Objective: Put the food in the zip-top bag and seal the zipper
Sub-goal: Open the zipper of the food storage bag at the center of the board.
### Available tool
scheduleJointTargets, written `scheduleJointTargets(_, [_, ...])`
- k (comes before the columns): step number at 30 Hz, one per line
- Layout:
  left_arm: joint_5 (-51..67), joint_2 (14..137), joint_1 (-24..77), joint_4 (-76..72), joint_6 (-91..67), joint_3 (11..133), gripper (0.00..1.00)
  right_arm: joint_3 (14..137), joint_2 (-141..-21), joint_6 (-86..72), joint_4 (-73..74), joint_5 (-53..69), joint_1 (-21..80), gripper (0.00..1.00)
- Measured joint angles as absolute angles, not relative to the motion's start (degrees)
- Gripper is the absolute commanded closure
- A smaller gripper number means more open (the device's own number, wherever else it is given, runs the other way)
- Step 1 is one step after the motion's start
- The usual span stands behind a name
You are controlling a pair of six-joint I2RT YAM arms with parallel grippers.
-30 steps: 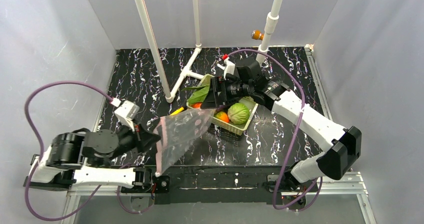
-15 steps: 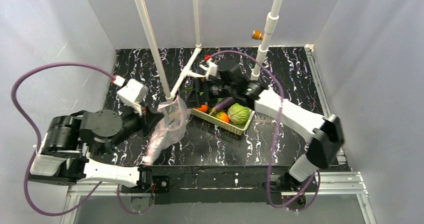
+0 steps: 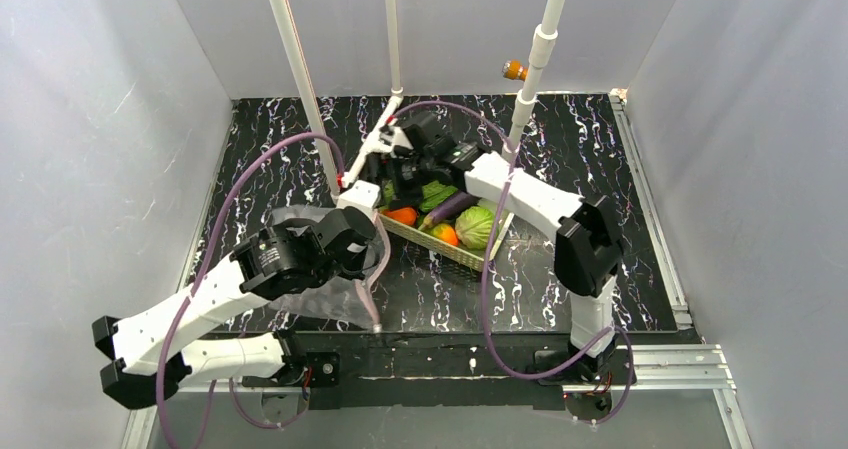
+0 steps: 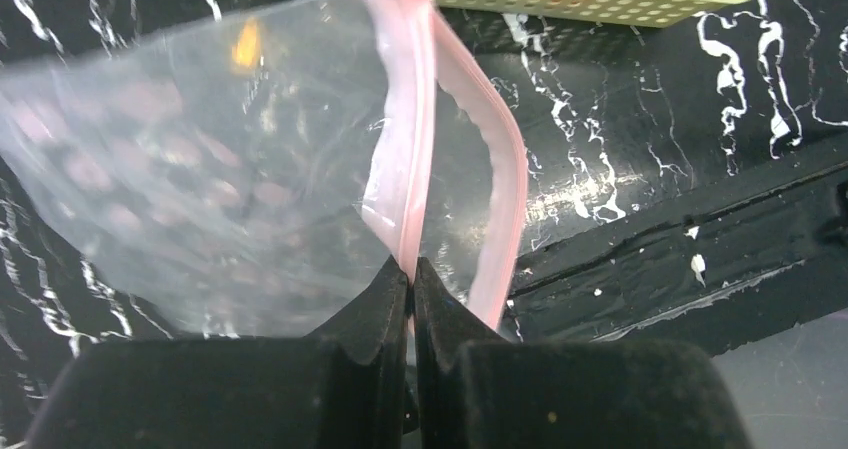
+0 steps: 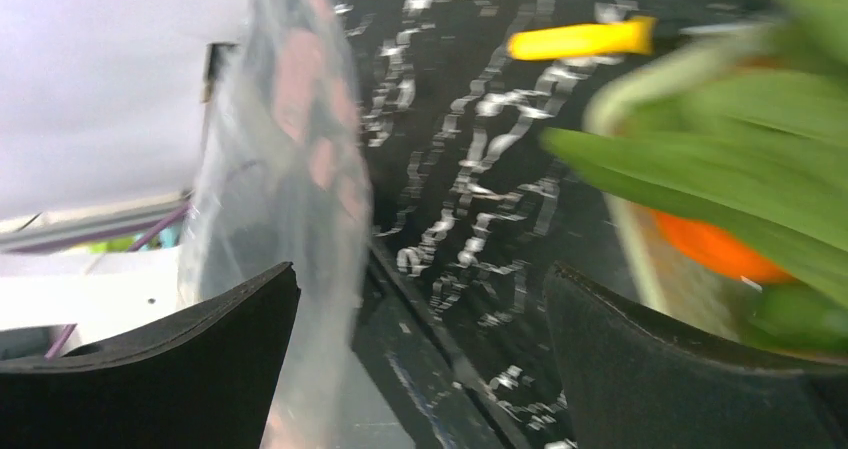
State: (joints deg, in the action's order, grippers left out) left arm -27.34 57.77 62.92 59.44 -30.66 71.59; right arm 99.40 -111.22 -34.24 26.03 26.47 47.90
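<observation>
Left gripper [image 4: 410, 269] is pinched tight on one lip of the zip-top bag [image 4: 200, 169], right at the pink zipper [image 4: 415, 119]. The other lip bows away, so the mouth gapes a bit. The bag hangs slack over the table [image 3: 600, 169], just left of the slotted basket [image 3: 455, 251], partly under the left arm. All the food is in the basket, none bagged yet: cabbage [image 3: 478, 227] at the near-right, eggplant [image 3: 450, 207] across the middle, green leaves [image 3: 435, 191] at the far-left end, plus a couple of orange items [image 3: 403, 214]. Right gripper [image 5: 420, 274] has jaws spread wide and empty, hovering at the basket's far-left end with the bag on one side and the leaves on the other. I read the step as the first pick, or possibly grabbing the free lip. To do it well, left should hold that lip high and taut so the mouth faces the basket, and right should take the leaves low at the bunched stems, not the tips, then feed them in lengthwise. Compared with a second ago, the left arm has swung in from the left edge towards the basket. The bag was hanging clear of the arm and is now crumpled beneath it. The right arm has reached further left and back, off the basket's middle.
</observation>
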Motion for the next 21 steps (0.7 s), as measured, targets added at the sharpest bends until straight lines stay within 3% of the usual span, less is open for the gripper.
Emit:
scheduleJointTargets(9, [-20.8, 55.7, 53.6, 51.7, -29.4, 65.2, 1.00, 86.7, -96.4, -28.2, 29.4, 20.6, 37.6, 0.04])
scheduleJointTargets(16, [-19.0, 57.1, 51.8, 51.2, -29.7, 66.4, 1.00, 58.0, -75.1, -33.6, 5.3, 18.1, 50.6, 0.06])
scheduleJointTargets(21, [-17.3, 58.9, 51.8, 51.4, -31.7, 67.4, 1.00, 54.3, -73.2, -37.4, -0.7, 8.9, 59.3, 0.17])
